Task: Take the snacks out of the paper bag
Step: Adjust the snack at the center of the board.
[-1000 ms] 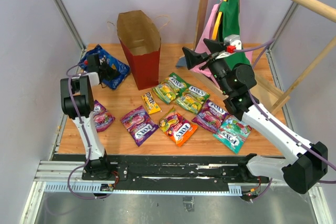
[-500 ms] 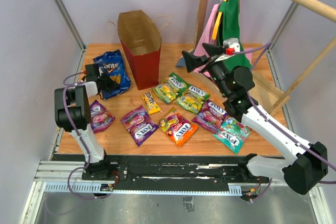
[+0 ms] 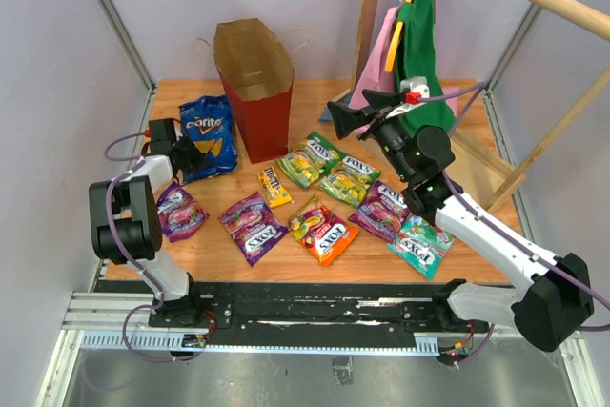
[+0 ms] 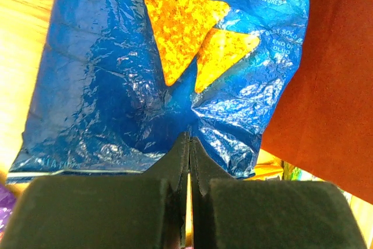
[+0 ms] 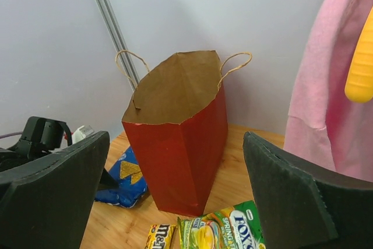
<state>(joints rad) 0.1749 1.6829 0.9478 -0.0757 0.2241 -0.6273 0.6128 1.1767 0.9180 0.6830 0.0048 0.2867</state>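
Blue foil fills the left wrist view. The Doritos bag (image 4: 145, 86) lies near the left edge of the wooden table (image 3: 205, 240), just beside the dark red paper bag (image 3: 255, 102). The left gripper (image 4: 187, 155) has its fingers pressed together on the packet's lower seam, a thin flat edge that suits a pinch. The packet seems to rest on the wood, so releasing it looks like the step in hand.

The paper bag stands upright toward the far left corner, its mouth open and its twine handles splayed outward. The right gripper (image 5: 175, 144) hangs apart from it, fingers spread wide and empty, facing the bag, probably ready for a next reach. Only kraft lining shows inside, and the bottom is hidden.

Fox's candy packets (image 3: 329, 231) and a yellow M&M's packet (image 3: 274, 186) lie mostly side by side across the middle.
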